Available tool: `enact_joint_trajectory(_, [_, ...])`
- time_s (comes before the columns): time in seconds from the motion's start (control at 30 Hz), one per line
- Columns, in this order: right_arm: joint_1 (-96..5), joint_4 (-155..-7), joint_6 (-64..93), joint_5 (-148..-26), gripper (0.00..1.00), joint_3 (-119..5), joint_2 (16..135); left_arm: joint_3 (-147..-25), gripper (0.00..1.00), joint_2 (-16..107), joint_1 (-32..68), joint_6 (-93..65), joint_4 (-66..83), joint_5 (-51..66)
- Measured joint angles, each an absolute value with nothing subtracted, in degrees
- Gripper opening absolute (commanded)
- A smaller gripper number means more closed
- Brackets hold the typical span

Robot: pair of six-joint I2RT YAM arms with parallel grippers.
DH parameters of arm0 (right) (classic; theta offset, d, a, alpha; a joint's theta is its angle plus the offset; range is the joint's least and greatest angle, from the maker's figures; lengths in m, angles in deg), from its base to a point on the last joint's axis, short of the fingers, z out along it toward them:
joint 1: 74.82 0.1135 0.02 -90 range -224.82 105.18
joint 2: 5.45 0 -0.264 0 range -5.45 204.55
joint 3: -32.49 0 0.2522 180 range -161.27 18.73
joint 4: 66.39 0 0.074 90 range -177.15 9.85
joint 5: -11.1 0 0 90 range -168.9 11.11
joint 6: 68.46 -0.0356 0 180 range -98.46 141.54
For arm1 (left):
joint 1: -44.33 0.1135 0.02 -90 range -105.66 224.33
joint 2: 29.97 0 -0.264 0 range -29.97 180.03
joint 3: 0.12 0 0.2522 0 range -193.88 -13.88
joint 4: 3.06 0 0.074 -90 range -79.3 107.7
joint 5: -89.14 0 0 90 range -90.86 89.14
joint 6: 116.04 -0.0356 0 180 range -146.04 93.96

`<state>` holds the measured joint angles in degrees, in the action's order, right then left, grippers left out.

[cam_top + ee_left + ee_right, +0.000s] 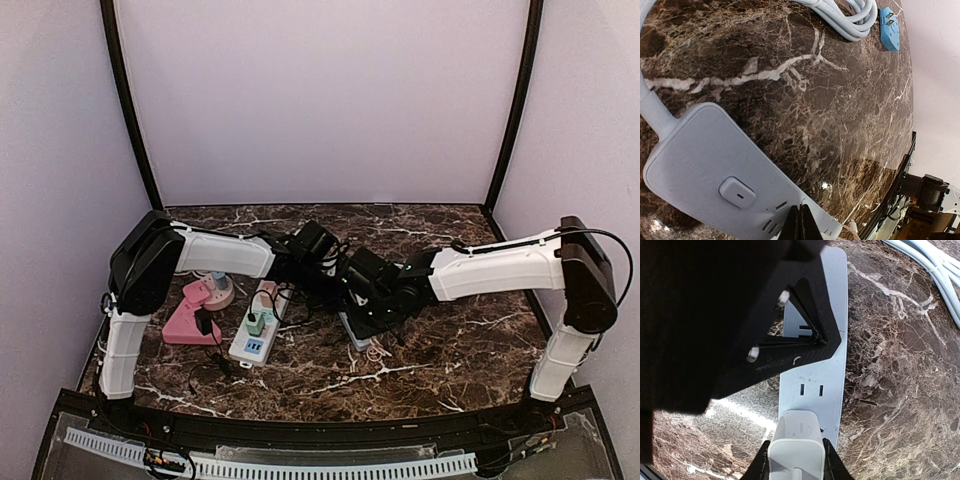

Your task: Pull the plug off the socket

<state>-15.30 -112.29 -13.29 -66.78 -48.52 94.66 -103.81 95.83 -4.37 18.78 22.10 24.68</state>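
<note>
A pale blue power strip [815, 375] lies on the marble table and also shows in the top view [355, 330]. A white plug adapter [796, 437] sits at its near end. My right gripper [795, 457] is shut on the adapter, one finger on each side. In the top view it [362, 300] sits over the strip. My left gripper [801, 225] is shut and empty. Its tips rest on the strip [705, 150] near a socket. In the right wrist view it [790, 335] is a black shape over the strip's far part. Whether the adapter's prongs are still seated is hidden.
The strip's coiled pale cable [850, 17] and its blue plug [888, 27] lie further along the table. A second white power strip [258, 325] with green plugs and a pink object [192, 318] lie at the left. Thin white cord [378, 350] lies by the strip.
</note>
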Motion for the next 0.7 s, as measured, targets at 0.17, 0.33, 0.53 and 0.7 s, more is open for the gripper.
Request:
enact_joint_trajectory(0.17, [-15.3,-112.58,-13.42,-65.77,0.02,-48.03,94.05,-103.18,0.0,95.83,-4.5,18.3,21.44,23.67])
enact_joint_trajectory(0.33, [-15.25,-112.56,-13.35,-64.7,0.01,-47.4,93.28,-102.54,0.0,95.76,-4.59,17.49,20.13,23.28])
enact_joint_trajectory(0.53, [-15.21,-112.56,-12.96,-64.35,0.01,-47.36,92.93,-102.22,0.0,95.58,-4.59,16.61,19.65,22.73])
enact_joint_trajectory(0.7, [-15.25,-112.51,-11.45,-64.57,0.0,-47.36,92.5,-101.34,0.0,95.13,-4.59,16.33,18.73,22.49])
